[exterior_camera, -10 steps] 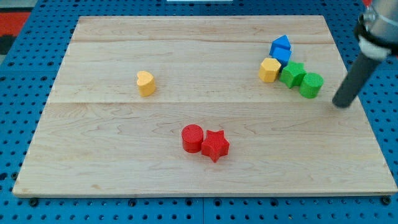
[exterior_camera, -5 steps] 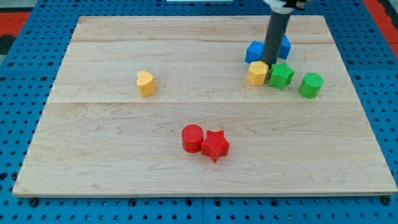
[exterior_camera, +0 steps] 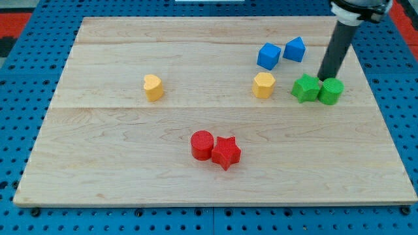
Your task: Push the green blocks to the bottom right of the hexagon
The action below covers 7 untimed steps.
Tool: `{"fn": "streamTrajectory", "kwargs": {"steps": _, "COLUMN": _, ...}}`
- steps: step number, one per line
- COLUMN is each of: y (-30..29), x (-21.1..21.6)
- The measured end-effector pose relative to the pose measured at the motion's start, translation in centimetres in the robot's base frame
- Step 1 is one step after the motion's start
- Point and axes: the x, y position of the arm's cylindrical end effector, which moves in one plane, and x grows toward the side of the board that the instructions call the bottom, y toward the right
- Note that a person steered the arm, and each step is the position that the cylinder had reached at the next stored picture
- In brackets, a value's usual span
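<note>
The yellow hexagon (exterior_camera: 264, 85) lies at the board's upper right. The green star (exterior_camera: 305, 88) sits to its right with a gap between them. The green cylinder (exterior_camera: 330, 91) touches the star's right side. My tip (exterior_camera: 323, 78) is just above the seam between the two green blocks, close to or touching them. The rod rises from there toward the view's top right.
Two blue blocks lie above the hexagon: a blue cube (exterior_camera: 268, 55) and a blue wedge-like block (exterior_camera: 294, 49). A yellow heart-like block (exterior_camera: 153, 87) sits at centre left. A red cylinder (exterior_camera: 202, 144) and red star (exterior_camera: 225, 152) touch at bottom centre. The board's right edge (exterior_camera: 372, 98) is near the green cylinder.
My tip moved right from between the hexagon and green star to above the green blocks. The star slid right to meet the cylinder. The hexagon and blue cube shifted slightly left.
</note>
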Motion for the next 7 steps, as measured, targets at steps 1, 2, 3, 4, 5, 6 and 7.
{"fn": "streamTrajectory", "kwargs": {"steps": 1, "y": -0.8, "x": 4.8}}
{"fn": "streamTrajectory", "kwargs": {"steps": 2, "y": -1.6, "x": 2.0}}
{"fn": "streamTrajectory", "kwargs": {"steps": 3, "y": 0.8, "x": -4.0}}
{"fn": "streamTrajectory", "kwargs": {"steps": 4, "y": -3.3, "x": -3.8}}
{"fn": "streamTrajectory", "kwargs": {"steps": 5, "y": -4.3, "x": 0.4}}
{"fn": "streamTrajectory", "kwargs": {"steps": 6, "y": -3.6, "x": 4.5}}
{"fn": "streamTrajectory", "kwargs": {"steps": 7, "y": -2.6, "x": 5.3}}
